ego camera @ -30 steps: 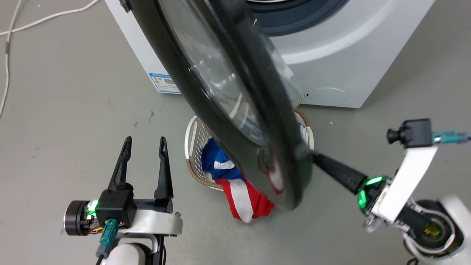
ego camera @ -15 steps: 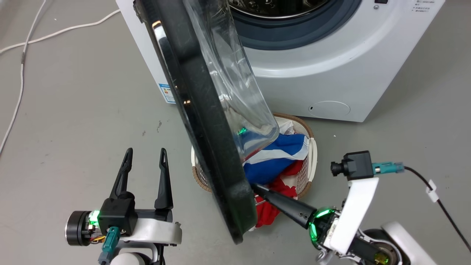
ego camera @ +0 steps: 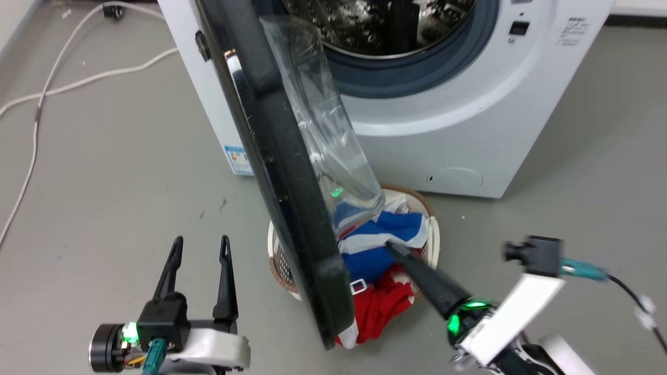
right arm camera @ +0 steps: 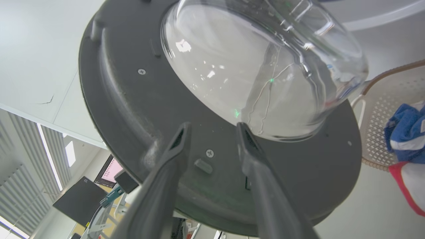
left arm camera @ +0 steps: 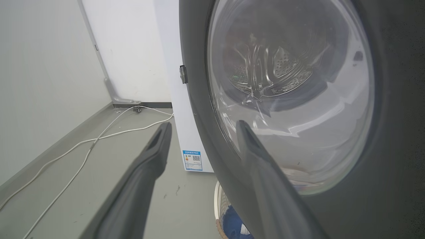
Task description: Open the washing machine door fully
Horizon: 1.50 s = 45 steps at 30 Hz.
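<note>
Door (ego camera: 292, 208) swung out from the machine (ego camera: 458, 135), seen edge-on.
It stands between the two arms, above a basket (right arm camera: 378, 113) of clothes. The left gripper (ego camera: 202, 240) is kept at its outer side, fingers well apart and empty. The right gripper (right arm camera: 212, 129), fingers narrowly parted and empty, is pointed at its inner rim just below the glass; contact cannot be told.
</note>
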Motion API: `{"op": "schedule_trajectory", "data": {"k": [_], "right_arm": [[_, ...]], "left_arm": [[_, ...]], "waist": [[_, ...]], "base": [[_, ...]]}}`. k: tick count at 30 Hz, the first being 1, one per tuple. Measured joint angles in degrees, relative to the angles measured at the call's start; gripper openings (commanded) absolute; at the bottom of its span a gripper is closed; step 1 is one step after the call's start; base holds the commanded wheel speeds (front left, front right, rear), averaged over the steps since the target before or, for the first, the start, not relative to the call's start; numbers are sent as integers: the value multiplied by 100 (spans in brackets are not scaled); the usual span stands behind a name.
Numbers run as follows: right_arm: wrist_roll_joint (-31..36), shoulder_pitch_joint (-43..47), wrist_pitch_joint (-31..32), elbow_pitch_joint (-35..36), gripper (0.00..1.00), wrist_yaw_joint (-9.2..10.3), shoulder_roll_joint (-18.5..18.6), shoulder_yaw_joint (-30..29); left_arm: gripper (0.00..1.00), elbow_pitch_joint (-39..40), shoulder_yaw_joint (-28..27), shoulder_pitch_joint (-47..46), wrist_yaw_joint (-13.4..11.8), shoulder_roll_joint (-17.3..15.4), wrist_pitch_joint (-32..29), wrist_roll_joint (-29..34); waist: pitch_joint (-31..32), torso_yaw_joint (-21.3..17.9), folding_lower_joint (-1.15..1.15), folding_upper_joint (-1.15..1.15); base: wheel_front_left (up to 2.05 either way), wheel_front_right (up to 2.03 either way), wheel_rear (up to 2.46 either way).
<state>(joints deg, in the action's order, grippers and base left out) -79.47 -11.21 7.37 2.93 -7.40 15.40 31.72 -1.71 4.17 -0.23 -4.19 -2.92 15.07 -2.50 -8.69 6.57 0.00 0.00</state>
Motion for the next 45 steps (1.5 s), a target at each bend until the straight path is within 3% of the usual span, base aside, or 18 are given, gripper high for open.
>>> {"op": "schedule_trajectory", "data": {"k": [5, 7, 9, 11, 16, 22, 31, 45], "right_arm": [[1327, 127, -1734, -62, 100, -1, 364, -147], [1905, 190, -2142, -138, 100, -1, 441, -314], [2571, 297, -2231, -151, 100, -1, 365, -666], [3167, 449, -2242, 51, 100, -1, 15, -1368], [5281, 928, -2246, 587, 100, -2, -476, -2430], [6786, 1341, -2246, 698, 100, -10, -913, -3277], [7592, 1830, -2245, 149, 100, -10, -1190, -3656], [7234, 1968, -2246, -99, 100, -10, -1240, -3543]], "left_arm": [[100, -47, -109, 235, 23, -3, 0, 35], [100, -48, -132, 307, 40, -1, 0, 42], [100, -43, -167, 390, 43, -1, 0, 64], [100, -34, -210, 470, 45, -3, 0, 74], [100, -8, -238, 525, 66, -2, 0, 81], [100, 13, -248, 570, 69, -1, 0, 91], [100, 24, -249, 587, 69, 0, 0, 91], [100, -22, -307, 588, 33, 0, 0, -5]], "waist": [[302, -111, 0, 0], [422, -164, 0, 0], [536, -222, 0, 0], [626, -293, 0, 0], [779, -422, 0, 0], [824, -474, 0, 0], [826, -462, 0, 0], [843, -386, 0, 0]], "base": [[0, 0, 0], [0, 0, 0], [0, 0, 0], [0, 0, 0], [0, 0, 0], [0, 0, 0], [0, 0, 0], [0, 0, 0]]}}
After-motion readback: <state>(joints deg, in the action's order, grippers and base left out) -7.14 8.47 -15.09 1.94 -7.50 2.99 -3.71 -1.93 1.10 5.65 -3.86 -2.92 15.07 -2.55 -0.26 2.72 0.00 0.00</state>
